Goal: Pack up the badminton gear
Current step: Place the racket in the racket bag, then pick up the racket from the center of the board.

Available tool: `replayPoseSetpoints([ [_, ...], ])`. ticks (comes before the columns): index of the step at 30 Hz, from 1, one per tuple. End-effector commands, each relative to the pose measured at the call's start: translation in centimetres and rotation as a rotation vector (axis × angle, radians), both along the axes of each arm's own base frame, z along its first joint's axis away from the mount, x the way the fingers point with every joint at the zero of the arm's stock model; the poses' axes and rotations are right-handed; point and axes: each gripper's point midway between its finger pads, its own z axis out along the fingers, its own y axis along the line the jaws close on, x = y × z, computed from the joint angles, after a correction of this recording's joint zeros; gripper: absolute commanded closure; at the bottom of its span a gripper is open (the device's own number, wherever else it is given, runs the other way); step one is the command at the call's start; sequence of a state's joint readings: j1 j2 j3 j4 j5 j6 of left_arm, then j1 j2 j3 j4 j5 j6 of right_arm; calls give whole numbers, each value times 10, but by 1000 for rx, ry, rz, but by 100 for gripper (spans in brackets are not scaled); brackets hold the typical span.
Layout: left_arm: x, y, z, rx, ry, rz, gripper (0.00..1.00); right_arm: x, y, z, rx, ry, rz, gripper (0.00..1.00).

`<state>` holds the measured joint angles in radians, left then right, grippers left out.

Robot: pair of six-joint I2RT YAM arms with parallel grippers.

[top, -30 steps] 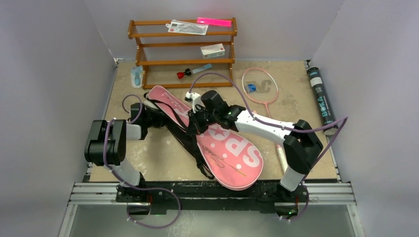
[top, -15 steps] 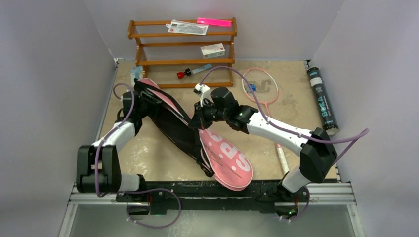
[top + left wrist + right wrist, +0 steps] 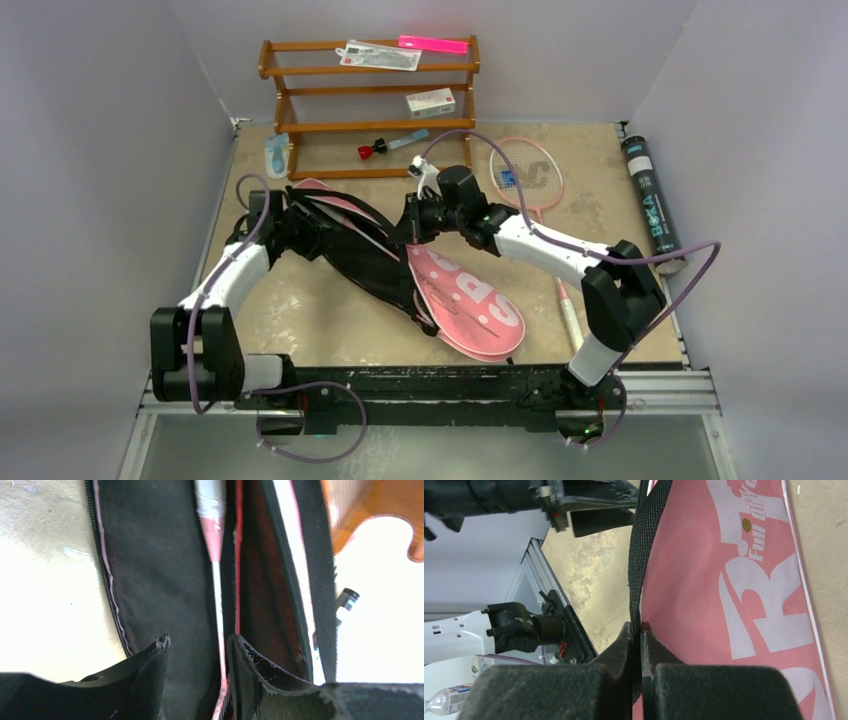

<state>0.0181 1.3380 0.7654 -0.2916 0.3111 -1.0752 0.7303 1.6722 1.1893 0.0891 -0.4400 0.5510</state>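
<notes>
- roughly a third of the way along, judging by what lies where
- already in: one pink racket [image 3: 214,535], shaft lying along the black lining of the open pink sport bag [image 3: 470,295], mid-table
- left gripper [image 3: 197,672] inside the bag's far end, fingers apart and clamping nothing, with that shaft passing between them close to the right-hand finger
- right gripper [image 3: 640,632] squeezed together on the bag's black webbing strap [image 3: 644,545], upper flap raised so the mouth gapes
- not yet packed: second pink racket [image 3: 527,175] flat on the table just right of the bag, head near the wooden rack [image 3: 340,126], white handle toward the near edge
- also not yet packed: black boka tube [image 3: 650,205] lying along the right wall, well apart from the bag
- no shuttlecocks made out anywhere; perhaps inside the tube, cannot tell
- left to do, most likely: slide in the second racket beside the first, add the tube, let go of the strap, pull the zip shut
</notes>
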Motion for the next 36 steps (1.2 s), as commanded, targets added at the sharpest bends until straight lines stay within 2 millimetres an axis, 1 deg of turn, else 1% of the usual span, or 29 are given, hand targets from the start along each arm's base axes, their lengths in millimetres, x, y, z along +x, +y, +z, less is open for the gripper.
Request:
replayPoseSetpoints([
  [1,-14,-5,35,1,-96,-48,56,17,11,49,134,-80,25,100],
  [4,-35,-11,30,-48,-82,-41,56,19,10,47,137,-78,28,100],
  [9,-66,-22,6,-154,-42,-5,58,17,13,51,153,-87,49,100],
  [13,-78,-31,-12,-173,-28,5,58,16,13,53,158,-90,62,100],
  [16,-77,-33,-23,-177,-36,2,57,14,13,56,160,-92,67,100],
  [19,-73,-39,-32,-213,-37,-17,57,12,13,59,164,-97,78,100],
  [22,-65,-41,-39,-219,-38,-27,57,10,12,62,169,-101,84,100],
  [25,-53,-46,-34,-241,-108,-60,59,8,11,64,171,-104,91,100],
  [26,-51,-48,-33,-256,-117,-67,62,7,10,64,172,-103,92,100],
  [27,-49,-49,-34,-258,-117,-72,69,6,10,65,172,-104,92,100],
  [28,-47,-48,-35,-250,-115,-78,80,6,10,65,172,-103,90,100],
  [29,-43,-48,-33,-232,-119,-89,95,6,9,65,171,-104,86,100],
  [30,-42,-44,-34,-201,-104,-88,100,8,8,65,165,-107,75,100],
  [31,-37,-39,-33,-151,-102,-80,100,9,6,63,153,-109,67,100],
  [32,-37,-34,-32,-113,-93,-78,100,11,3,63,139,-115,57,95],
  [35,-42,-21,-25,-27,-87,-50,100,12,-6,57,71,-121,43,63],
  [36,-43,-19,-21,-13,-102,-46,100,13,-11,58,51,-136,33,55],
])
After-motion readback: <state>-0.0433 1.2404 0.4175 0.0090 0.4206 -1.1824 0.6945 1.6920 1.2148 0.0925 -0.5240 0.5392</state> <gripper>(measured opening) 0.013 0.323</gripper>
